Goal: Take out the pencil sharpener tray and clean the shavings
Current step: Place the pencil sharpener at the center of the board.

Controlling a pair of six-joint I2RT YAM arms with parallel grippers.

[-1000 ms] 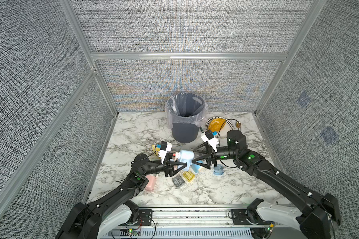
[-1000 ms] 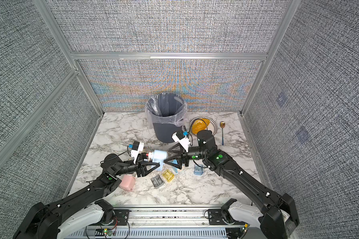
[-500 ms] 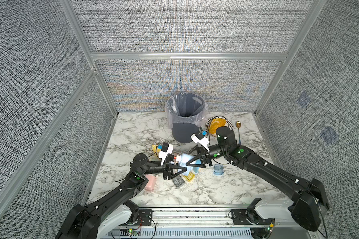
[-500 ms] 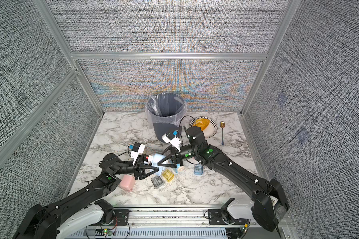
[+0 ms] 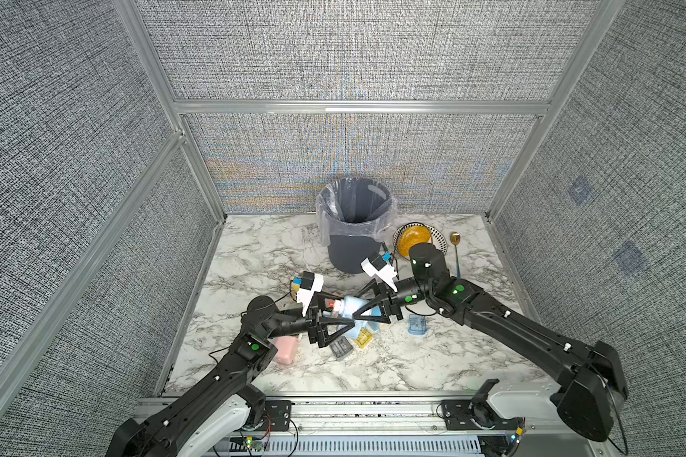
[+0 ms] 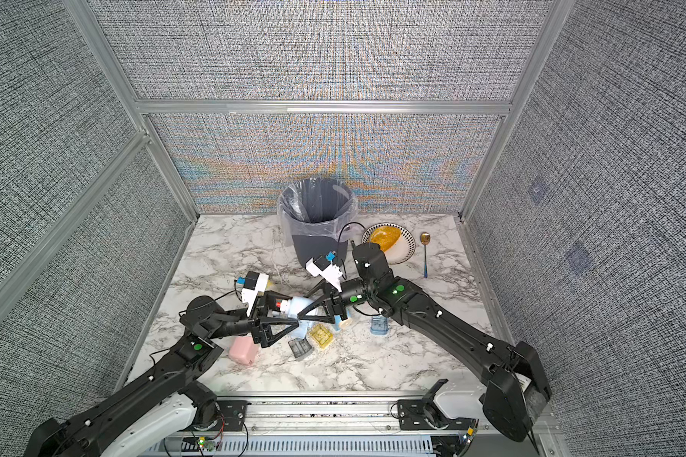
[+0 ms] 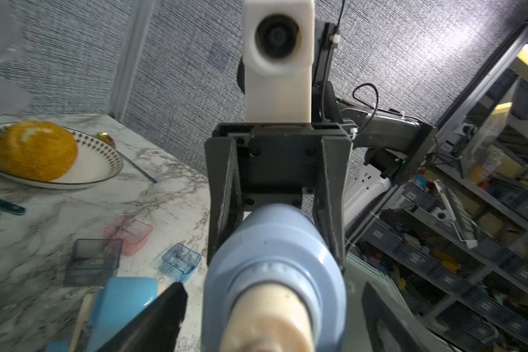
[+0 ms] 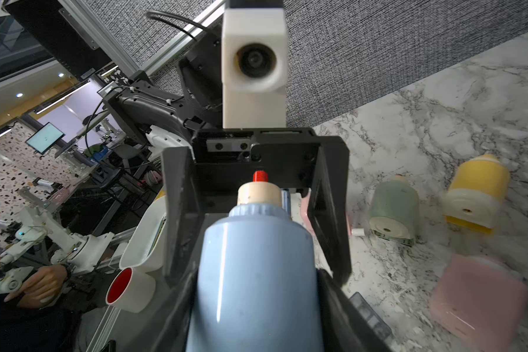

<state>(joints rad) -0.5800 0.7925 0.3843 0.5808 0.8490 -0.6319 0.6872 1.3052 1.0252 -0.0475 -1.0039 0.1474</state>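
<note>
**A:** The left pincer point(image 5: 343, 312) has let go. A second ago it was clamped on the pale blue plastic pencil sharpener point(image 8: 256, 274); now its jaws stand wide on either side of the cream, red-tipped end.

**B:** And the right pincer point(image 5: 360, 305)?

**A:** It has come in from 3 o'clock and closed on the blue body. In the left wrist view its fingers point(image 7: 226, 198) sit against both flanks. So the sharpener hangs above the white marble surface point(image 5: 254, 253), carried by the right arm alone.

**B:** A handover, then. Is its tray out?

**A:** I cannot tell, because the pincers cover that part. Loose trays lie on the surface: a clear yellow tray point(image 5: 363, 338) and a smoky grey tray point(image 5: 340, 349) at 6 o'clock of the pincers, and a clear blue tray point(image 5: 417, 324) at 4 o'clock.

**B:** Shavings?

**A:** There are fine specks point(image 6: 353, 352) on the marble around those trays, though they are too small to be sure of. The dark grey bin with a clear liner point(image 5: 349, 257) stands at 12 o'clock.

**B:** My reading is that the freed left pincer can now go for the tray while the right steadies the body.
</note>
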